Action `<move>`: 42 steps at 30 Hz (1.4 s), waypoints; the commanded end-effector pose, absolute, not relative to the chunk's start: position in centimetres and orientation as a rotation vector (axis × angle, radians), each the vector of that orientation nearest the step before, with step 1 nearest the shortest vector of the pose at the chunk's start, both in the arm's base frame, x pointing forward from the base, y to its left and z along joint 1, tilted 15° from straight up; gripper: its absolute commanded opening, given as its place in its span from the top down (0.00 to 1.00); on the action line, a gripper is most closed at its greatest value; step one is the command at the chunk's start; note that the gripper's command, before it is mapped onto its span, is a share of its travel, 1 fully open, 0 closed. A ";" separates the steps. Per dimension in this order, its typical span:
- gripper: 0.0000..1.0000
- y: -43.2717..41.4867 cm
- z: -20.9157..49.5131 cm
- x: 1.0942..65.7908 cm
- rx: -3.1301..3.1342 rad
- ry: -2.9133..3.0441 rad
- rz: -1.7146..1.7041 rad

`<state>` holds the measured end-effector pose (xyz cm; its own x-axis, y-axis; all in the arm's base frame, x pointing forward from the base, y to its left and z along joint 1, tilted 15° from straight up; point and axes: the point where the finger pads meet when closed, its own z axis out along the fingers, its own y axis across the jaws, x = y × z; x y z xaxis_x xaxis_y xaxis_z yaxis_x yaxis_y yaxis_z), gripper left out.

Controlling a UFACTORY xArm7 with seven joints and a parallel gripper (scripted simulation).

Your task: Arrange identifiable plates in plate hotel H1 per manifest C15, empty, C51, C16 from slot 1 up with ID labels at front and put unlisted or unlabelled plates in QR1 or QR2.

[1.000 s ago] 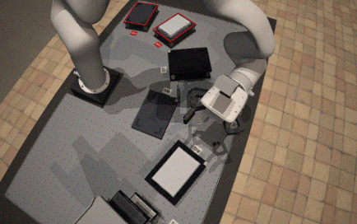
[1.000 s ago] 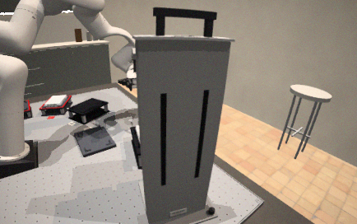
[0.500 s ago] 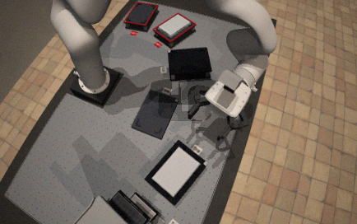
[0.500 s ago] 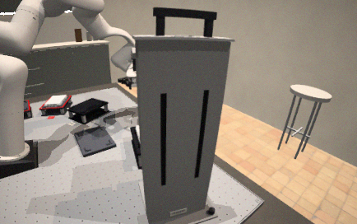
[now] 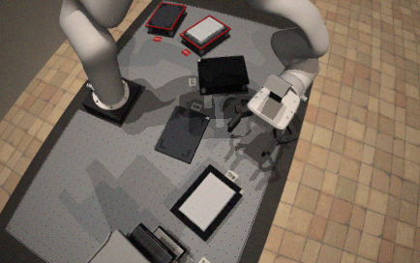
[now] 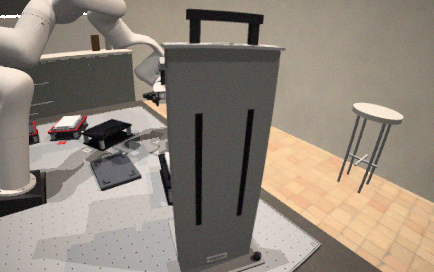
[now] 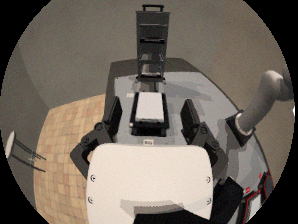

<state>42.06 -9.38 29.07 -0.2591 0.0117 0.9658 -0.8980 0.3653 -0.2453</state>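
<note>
The plate hotel H1 stands at the near end of the deck. The exterior camera sees only its closed back, and its slots and labels are too small to read in any view. A white plate lies flat in a black-framed nest in front of the hotel. Another white plate sits in a red-outlined nest. The second red-outlined nest looks dark. My gripper is open and empty. It hangs above the deck between the black raised nest and the framed plate.
A flat dark grey nest lies mid-deck, and the arm's base stands to its left. The black raised nest also shows in the exterior view. Off the deck are a tiled floor and a stool. The deck labels are too small to read.
</note>
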 end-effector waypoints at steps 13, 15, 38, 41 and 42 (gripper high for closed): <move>0.00 -8.7 27.2 42.9 0.815 -1.580 1.086; 0.00 -8.7 27.0 43.0 0.815 -1.580 1.086; 0.00 -8.8 21.8 44.4 0.815 -1.580 1.086; 0.00 -8.8 21.0 44.6 0.815 -1.580 1.086; 0.00 -8.8 20.8 44.6 0.815 -1.580 1.086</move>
